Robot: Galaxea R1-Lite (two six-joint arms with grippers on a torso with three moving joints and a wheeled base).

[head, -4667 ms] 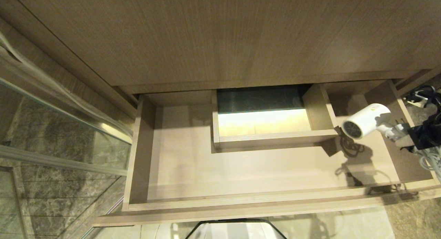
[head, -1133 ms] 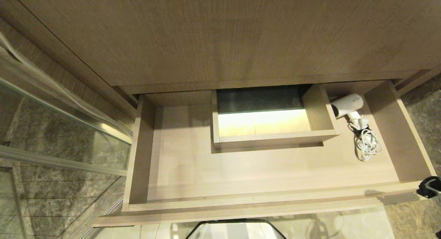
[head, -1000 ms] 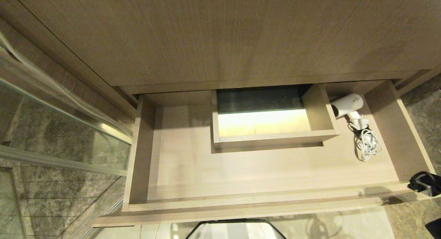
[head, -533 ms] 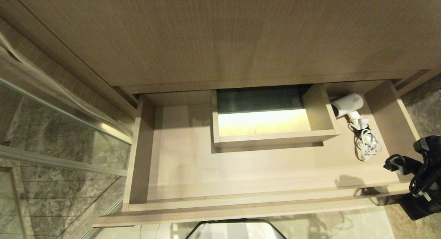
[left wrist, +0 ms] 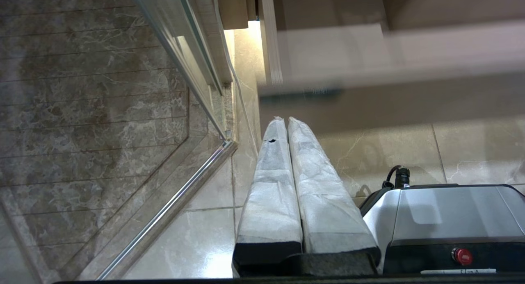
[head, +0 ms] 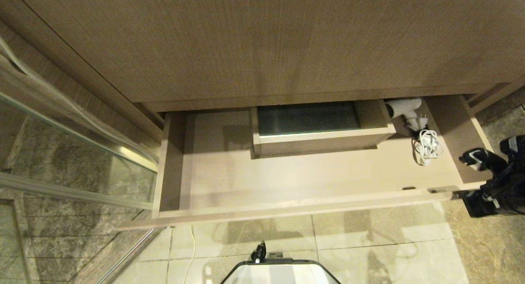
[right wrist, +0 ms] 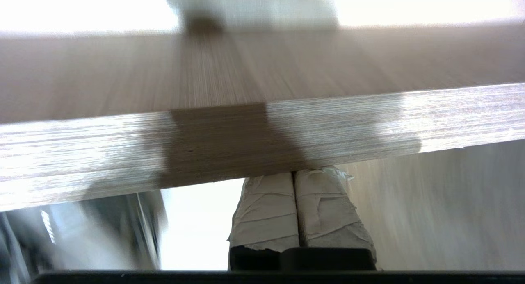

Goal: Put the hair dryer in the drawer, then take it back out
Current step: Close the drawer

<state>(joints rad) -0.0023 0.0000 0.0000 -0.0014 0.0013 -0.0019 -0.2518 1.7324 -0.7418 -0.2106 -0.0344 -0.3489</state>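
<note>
The drawer (head: 287, 181) stands part-way out of the vanity, a wide shallow tray of light wood with a flat front edge nearest the camera. At the middle of its back edge a rectangular boxed cut-out (head: 320, 132) rises from the bottom, its inside dark. The hair dryer (head: 404, 107) lies on the drawer bottom in the back right corner, just beside the right wall of the cut-out, its barrel partly under the vanity's overhang. Its white bundled cord (head: 426, 146) lies on the bottom directly in front of it, towards the right side wall. Below the drawer front is a glossy tiled floor (head: 369, 239).
</note>
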